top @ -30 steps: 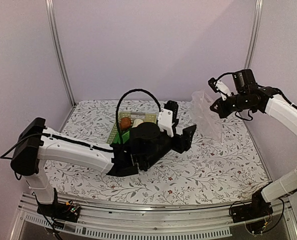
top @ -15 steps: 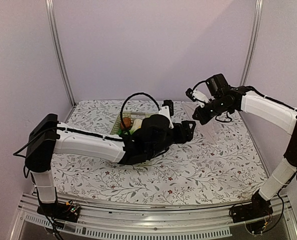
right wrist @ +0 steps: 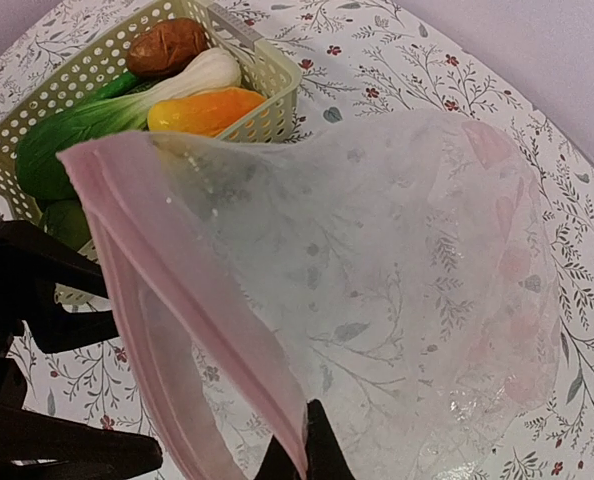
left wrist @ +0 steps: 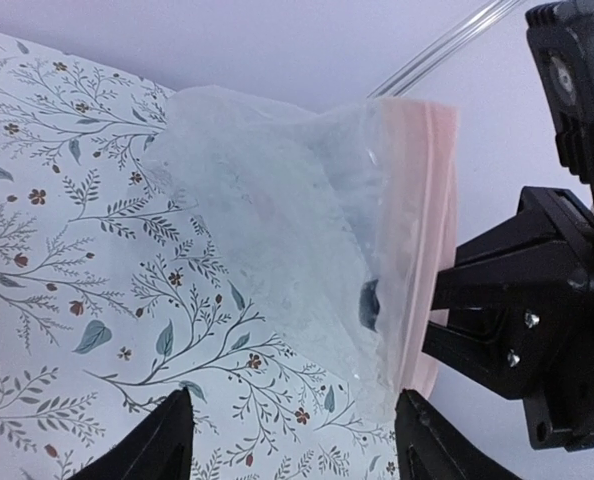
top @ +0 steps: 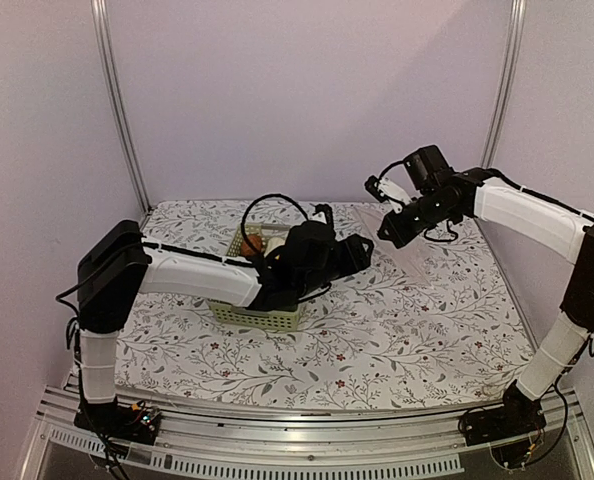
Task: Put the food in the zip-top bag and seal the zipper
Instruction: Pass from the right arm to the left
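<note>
Floral tablecloth (top: 427,330), right gripper (right wrist: 299,455) pinching zip-top bag (right wrist: 397,280), left gripper (left wrist: 292,440) spread beside it

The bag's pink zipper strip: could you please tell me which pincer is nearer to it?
Right. The right pincer is shut on the zipper strip; the left pincer faces it, open, close by.

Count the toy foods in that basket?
At least 4 show in the pale green lattice basket: a brown mushroom-like piece at the far corner, a white-stemmed bok choy beside it, a yellow-orange pepper next, a green piece also by the bok choy. Others may hide behind the clear bag.
</note>
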`<state>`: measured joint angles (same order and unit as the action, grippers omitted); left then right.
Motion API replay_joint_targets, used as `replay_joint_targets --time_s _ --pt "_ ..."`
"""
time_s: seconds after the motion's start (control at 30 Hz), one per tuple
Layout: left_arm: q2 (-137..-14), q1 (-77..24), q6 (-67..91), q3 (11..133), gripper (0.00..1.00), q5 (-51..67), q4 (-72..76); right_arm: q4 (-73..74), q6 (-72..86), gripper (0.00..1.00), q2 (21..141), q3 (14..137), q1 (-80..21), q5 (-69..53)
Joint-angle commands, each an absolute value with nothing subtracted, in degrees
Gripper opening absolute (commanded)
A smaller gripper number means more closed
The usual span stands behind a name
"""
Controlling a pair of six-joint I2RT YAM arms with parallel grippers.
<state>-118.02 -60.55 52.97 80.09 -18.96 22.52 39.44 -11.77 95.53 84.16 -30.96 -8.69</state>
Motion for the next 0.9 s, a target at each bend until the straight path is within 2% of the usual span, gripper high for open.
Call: replay_joint_targets --time_s 0.0,0.23,0.4,0.6,0.67,0.73,0.8,0.83,0.87 --pt "-119.25 -60.04 52.15 81.20 0.68 -15.81 26.45 40.25 -11.13 0.00 96.81 85.35 -31.39 -9.65" --pt "-120.64 -59.95 53.21 83.45 0.66 -15.12 25.98 40.00 -10.58 0.00 98.12 85.57 -31.38 -7.28" --pt "-122.86 -58.61 61.28 86.27 0.58 -16.21 19.19 40.17 -10.38 0.00 97.97 85.90 -31.51 -8.07" --pt "-125.94 -56.98 63.51 89.26 0.38 -14.21 19.77 40.57 -10.54 0.00 97.15 85.80 -31.77 -7.58" --pt "-126.32 -56.63 62.45 89.35 0.19 -13.88 21.27 40.75 -10.99 0.02 96.93 85.70 -31.82 -7.21" --pt "-126.39 -56.39 61.75 88.66 0.02 -13.46 22.56 40.83 -11.85 0.08 96.82 85.31 -31.88 -5.83" --pt "-125.90 -56.32 61.64 87.45 0.00 -13.51 23.48 40.43 -12.55 0.22 96.70 84.37 -31.90 -3.04" --pt "-125.56 -56.26 61.69 86.64 0.00 -13.43 24.26 40.14 -12.89 0.35 96.32 83.54 -31.90 -2.01" --pt "-125.18 -56.25 61.78 85.88 0.00 -13.19 25.25 39.90 -13.40 0.41 96.11 82.33 -31.90 -1.46"
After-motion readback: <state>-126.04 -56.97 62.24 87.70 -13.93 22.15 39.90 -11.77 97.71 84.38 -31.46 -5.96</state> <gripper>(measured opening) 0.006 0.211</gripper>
